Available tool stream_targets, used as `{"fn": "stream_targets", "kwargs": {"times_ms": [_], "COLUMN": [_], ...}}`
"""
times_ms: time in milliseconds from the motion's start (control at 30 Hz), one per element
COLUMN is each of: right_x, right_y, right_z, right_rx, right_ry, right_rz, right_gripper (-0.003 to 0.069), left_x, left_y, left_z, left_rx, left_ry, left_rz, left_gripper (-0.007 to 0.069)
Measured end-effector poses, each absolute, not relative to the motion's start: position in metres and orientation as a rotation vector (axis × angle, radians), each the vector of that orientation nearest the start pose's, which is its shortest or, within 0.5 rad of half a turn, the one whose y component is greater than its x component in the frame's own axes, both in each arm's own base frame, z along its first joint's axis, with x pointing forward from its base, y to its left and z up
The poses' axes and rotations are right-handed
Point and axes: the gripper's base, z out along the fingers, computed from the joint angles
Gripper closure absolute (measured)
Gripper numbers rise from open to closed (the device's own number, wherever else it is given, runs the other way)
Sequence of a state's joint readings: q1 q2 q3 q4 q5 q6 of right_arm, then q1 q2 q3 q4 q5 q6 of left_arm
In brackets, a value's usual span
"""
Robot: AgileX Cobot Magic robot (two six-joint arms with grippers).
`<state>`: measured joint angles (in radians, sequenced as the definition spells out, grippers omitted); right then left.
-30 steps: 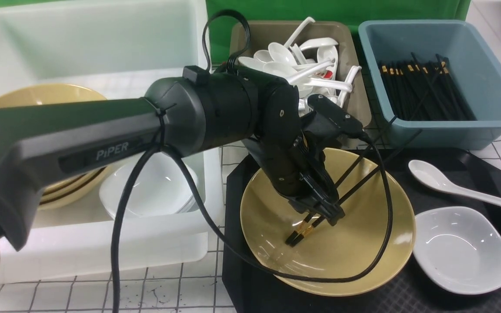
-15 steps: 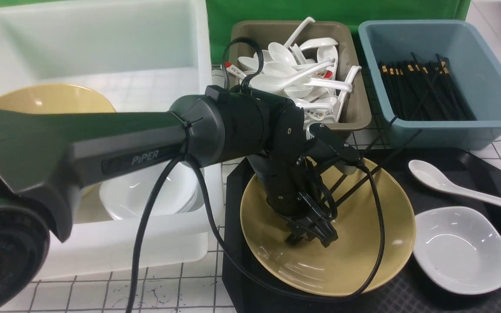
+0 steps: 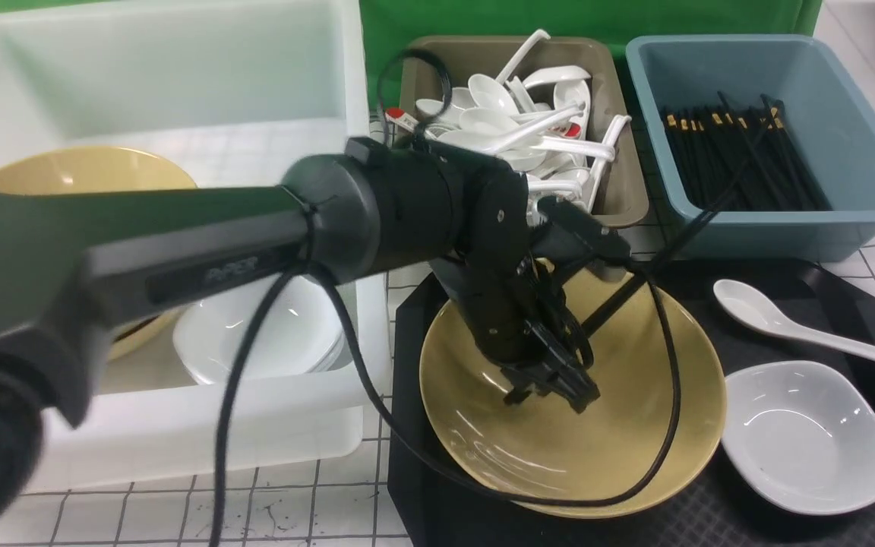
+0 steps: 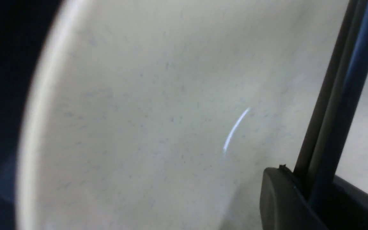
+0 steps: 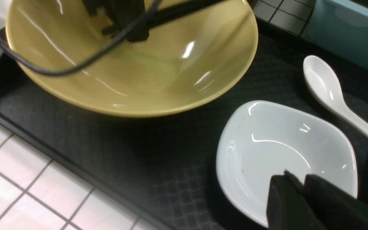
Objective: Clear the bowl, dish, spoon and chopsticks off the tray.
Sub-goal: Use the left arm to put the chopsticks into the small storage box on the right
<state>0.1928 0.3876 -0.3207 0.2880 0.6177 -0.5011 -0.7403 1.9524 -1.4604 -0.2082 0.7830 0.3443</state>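
The yellow bowl (image 3: 620,441) sits on the left of the black tray (image 3: 711,524). My left gripper (image 3: 555,387) is down inside the bowl, shut on the thick ends of the black chopsticks (image 3: 635,285), which slant up to the far right over the bowl's rim. The left wrist view shows the chopsticks (image 4: 340,95) clamped between the jaws over the bowl's inside (image 4: 139,127). The white spoon (image 3: 787,323) and white dish (image 3: 810,433) lie on the tray's right. My right gripper (image 5: 300,183) is slightly open and empty just above the dish (image 5: 267,150).
A white bin (image 3: 179,114) on the left holds yellow bowls (image 3: 80,167) and white dishes (image 3: 270,334). A brown bin (image 3: 627,152) of spoons and a blue bin (image 3: 787,228) of chopsticks stand behind the tray. The left arm's cable (image 3: 669,380) loops over the bowl.
My left gripper went down onto the chopsticks' thick ends and shut on them, hiding the gold bands. The two chopsticks have drawn together and risen slightly.
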Motion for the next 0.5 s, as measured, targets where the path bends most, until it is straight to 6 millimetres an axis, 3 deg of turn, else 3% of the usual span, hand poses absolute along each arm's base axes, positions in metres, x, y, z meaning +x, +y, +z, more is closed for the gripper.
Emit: {"fn": "stream_targets", "kwargs": {"times_ms": [133, 333, 433, 500], "right_x": [0.074, 0.074, 0.074, 0.074], "right_y": [0.030, 0.030, 0.030, 0.030], "right_z": [0.243, 0.243, 0.243, 0.243], "right_rx": [-0.578, -0.578, -0.578, -0.578], "right_ry": [2.063, 2.063, 2.063, 2.063], "right_rz": [0.136, 0.136, 0.136, 0.136], "right_gripper": [0.0538, 0.0536, 0.0534, 0.0533], "left_x": [0.295, 0.293, 0.298, 0.308], "left_y": [-0.287, -0.292, -0.301, -0.314], "left_z": [0.227, 0.235, 0.256, 0.281], "left_rx": [1.263, 1.187, 1.138, 1.096], "left_ry": [2.426, 2.430, 2.373, 2.285], "left_rz": [-0.360, -0.462, -0.547, -0.604], "left_gripper": [0.0600, 0.0600, 0.0601, 0.0601]}}
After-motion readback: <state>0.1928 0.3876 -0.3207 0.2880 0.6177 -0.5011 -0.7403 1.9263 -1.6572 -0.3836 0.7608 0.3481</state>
